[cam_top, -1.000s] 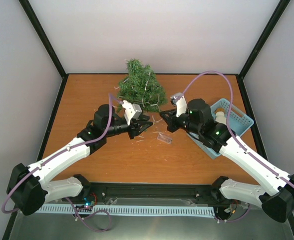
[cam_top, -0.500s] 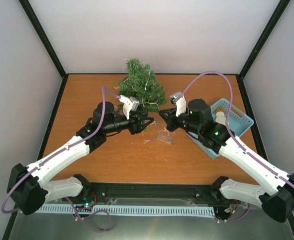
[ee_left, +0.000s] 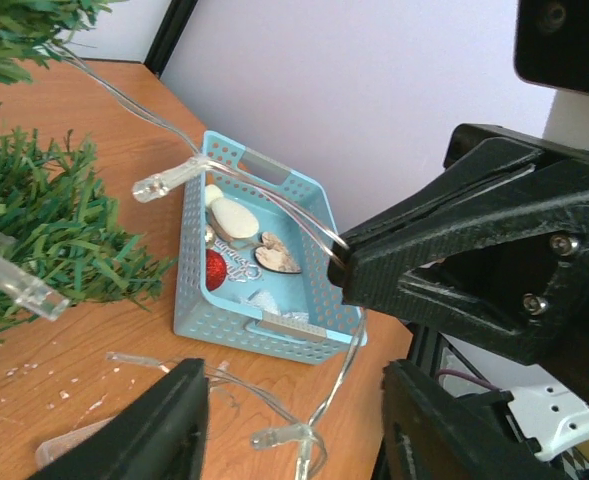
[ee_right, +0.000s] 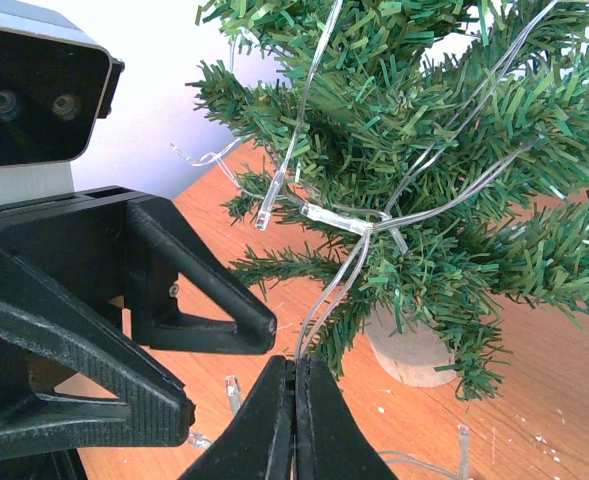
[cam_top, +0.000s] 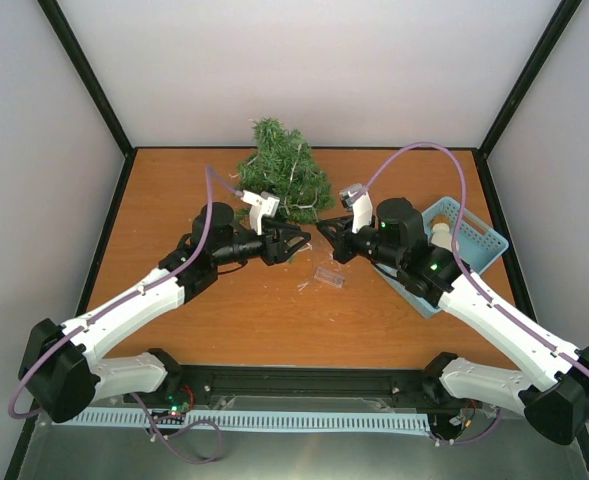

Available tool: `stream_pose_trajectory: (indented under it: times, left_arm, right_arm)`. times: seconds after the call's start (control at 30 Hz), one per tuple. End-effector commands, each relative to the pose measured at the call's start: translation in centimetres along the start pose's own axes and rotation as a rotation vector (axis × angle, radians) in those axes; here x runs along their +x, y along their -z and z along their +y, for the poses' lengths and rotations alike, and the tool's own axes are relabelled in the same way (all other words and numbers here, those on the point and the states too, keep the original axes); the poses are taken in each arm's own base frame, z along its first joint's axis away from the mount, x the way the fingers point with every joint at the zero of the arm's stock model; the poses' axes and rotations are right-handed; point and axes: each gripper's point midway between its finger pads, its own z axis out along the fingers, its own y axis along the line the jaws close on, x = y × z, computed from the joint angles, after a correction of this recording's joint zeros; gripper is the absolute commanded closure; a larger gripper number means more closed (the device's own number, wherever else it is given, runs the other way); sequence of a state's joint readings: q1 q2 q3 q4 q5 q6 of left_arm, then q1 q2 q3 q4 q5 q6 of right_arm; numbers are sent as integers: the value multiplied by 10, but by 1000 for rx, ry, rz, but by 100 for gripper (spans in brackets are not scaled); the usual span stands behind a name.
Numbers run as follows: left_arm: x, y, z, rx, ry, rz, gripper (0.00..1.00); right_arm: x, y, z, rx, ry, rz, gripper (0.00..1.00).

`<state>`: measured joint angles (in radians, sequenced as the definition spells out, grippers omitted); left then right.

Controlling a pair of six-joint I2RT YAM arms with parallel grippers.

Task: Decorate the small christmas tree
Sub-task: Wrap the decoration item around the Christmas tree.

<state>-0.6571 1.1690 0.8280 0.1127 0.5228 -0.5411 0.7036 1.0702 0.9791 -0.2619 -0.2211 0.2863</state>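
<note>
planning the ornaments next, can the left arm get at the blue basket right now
Probably not: the right gripper and its arm lie between the left gripper and the blue basket, partly covering it.

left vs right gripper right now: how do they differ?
The left gripper has its jaws apart and grips nothing. The right gripper is shut on the clear light string. In the top view, the left gripper comes in from the left and the right gripper from the blue basket side. Shared: both are held well above the table in front of the small christmas tree, tips facing each other, not touching.
</note>
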Motion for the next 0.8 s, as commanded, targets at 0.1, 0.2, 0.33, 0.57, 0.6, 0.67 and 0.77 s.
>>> stream_pose_trajectory:
  times: [0.1,0.2,0.33,0.57,0.6,0.67,0.77]
  left_arm:
    - [-6,-1,-7,41,25,-11,56]
    - [-4,-1,-1,8,22,-3,53]
    - [-1,-2,3,-6,24,2,49]
    - [4,-7,3,18,40,17,56]
    - [4,-7,4,16,42,20,56]
    - [7,-8,7,7,50,29,56]
    - [8,-9,9,1,57,30,56]
  right_arm:
    - [-4,1,5,-23,-3,-30,97]
    - [-4,1,6,-27,-4,-30,97]
    - [-4,0,6,-28,-4,-29,97]
    - [-4,0,6,-29,-6,-31,97]
    - [-4,0,6,-29,-7,-32,97]
    - [-5,1,6,-28,-6,-33,97]
    - [-5,1,6,-26,-7,-34,97]
